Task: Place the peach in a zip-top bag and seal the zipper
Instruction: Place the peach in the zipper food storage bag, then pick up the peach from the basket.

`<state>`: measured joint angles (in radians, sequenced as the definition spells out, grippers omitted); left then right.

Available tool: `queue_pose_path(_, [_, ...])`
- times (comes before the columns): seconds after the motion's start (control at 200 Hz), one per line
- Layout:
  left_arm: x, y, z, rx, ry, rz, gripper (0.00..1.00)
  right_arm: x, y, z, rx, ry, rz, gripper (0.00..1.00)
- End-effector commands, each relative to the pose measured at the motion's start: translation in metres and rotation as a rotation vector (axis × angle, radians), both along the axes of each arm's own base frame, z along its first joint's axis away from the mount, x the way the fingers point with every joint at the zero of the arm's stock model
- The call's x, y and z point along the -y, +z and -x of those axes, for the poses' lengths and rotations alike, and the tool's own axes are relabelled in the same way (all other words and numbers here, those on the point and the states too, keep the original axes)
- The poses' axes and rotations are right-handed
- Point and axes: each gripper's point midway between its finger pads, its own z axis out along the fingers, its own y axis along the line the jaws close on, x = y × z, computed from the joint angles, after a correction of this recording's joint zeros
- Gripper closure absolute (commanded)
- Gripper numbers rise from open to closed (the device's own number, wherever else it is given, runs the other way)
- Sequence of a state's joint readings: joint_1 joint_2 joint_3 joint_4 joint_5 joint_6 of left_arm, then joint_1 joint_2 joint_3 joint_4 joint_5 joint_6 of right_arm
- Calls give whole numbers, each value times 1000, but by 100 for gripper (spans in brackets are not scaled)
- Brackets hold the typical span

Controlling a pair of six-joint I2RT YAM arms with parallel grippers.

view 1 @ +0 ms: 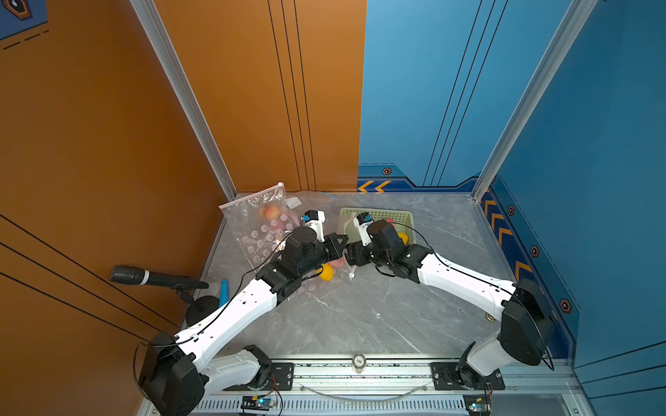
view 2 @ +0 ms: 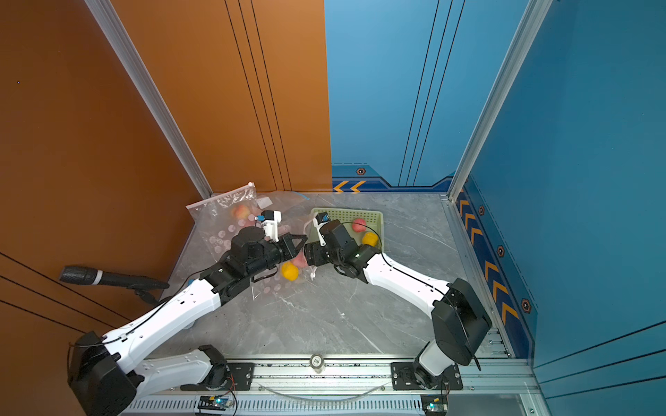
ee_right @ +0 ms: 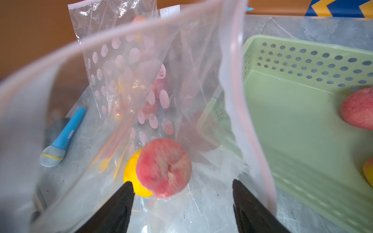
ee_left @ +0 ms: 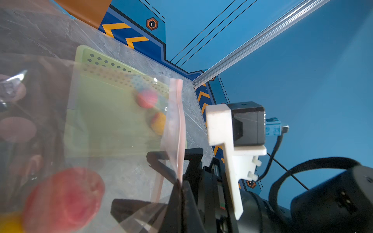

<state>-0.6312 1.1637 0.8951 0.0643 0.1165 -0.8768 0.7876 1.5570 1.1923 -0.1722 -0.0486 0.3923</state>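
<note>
- Pinching the bag (ee_left: 175,121) at its pink zip strip with the left gripper (ee_left: 178,182), jaws clamped together on the plastic, lower middle of the left wrist view.
- Holding that rim up, so the bag mouth gapes wide, its band arching across the upper half of the right wrist view.
- Reaching into the mouth with the right gripper (ee_right: 182,182), jaws spread well apart and closed on nothing, at the bottom edge of the right wrist view.
- Lying inside the bag just past those jaws: the peach (ee_right: 163,167), blurred, free of both fingers, overlapping a yellow fruit (ee_right: 131,173) on its left.
- Showing in both top views as a pink patch under the two meeting grippers, centre frame.
- Sitting just right of the bag: a green basket (ee_right: 302,100), with a second peach (ee_right: 357,109) inside, at the right edge.
- Standing propped at the upper left of the table (view 1: 360,317): a second bag (view 1: 252,212), with fruit inside.
- Resting at the left: a black mic (view 1: 144,277) and a blue toy mic (ee_right: 64,137).
</note>
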Motion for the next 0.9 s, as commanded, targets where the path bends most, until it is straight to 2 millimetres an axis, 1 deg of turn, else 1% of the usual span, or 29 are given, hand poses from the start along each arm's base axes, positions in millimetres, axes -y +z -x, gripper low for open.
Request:
queue_pose_path(0.0, [7, 15, 7, 30, -33, 38, 100, 1, 45, 7, 73, 23, -39, 21])
queue_pose_path(0.12, [5, 7, 5, 10, -23, 25, 100, 9, 65, 13, 106, 17, -66, 23])
queue_pose_path(0.21, [2, 0, 3, -4, -8, 18, 100, 24, 85, 15, 148, -17, -86, 25])
queue_pose_path(0.24, [1, -2, 2, -8, -4, 17, 100, 31, 89, 15, 160, -35, -88, 26])
queue_pose_path(0.275, [0, -4, 1, -12, 0, 15, 100, 41, 96, 13, 176, -66, -93, 27])
queue_pose_path(0.32, [-1, -6, 1, -15, 2, 15, 100, 56, 101, 9, 187, -117, -88, 28])
queue_pose_path(0.385, [-1, -7, 0, -17, 4, 13, 100, 79, 100, -1, 172, -201, -59, 29])
queue_pose_path(0.395, [-1, -7, 0, -17, 5, 14, 100, 80, 99, -1, 166, -205, -52, 29])
queue_pose_path(0.405, [-2, -8, 0, -17, 6, 13, 100, 91, 98, -8, 162, -238, -43, 29])
queue_pose_path(0.42, [-1, -8, 0, -16, 3, 13, 100, 98, 95, -12, 152, -261, -30, 29])
queue_pose_path(0.486, [-1, -8, -1, -17, 2, 14, 100, 121, 81, -27, 98, -332, 23, 29])
queue_pose_path(0.526, [0, -7, 0, -17, -4, 16, 100, 132, 69, -37, 60, -370, 66, 30])
queue_pose_path(0.571, [1, -8, -1, -18, -9, 16, 100, 145, 51, -49, 16, -409, 126, 30])
queue_pose_path(0.611, [2, -8, 0, -19, -16, 16, 100, 153, 36, -59, -15, -428, 171, 29])
queue_pose_path(0.621, [2, -8, 0, -19, -16, 15, 100, 155, 35, -62, -16, -434, 177, 29])
queue_pose_path(0.651, [3, -9, 0, -23, -20, 16, 100, 159, 24, -70, -31, -448, 209, 27])
queue_pose_path(0.696, [4, -10, 1, -27, -25, 16, 100, 165, 14, -83, -34, -467, 243, 26])
queue_pose_path(0.756, [5, -11, 1, -32, -29, 15, 100, 171, -5, -101, -50, -485, 290, 24])
queue_pose_path(0.796, [5, -13, 1, -39, -32, 12, 100, 171, -17, -112, -60, -485, 304, 24])
queue_pose_path(0.896, [6, -12, 0, -34, -38, 10, 100, 169, -40, -141, -83, -485, 318, 23])
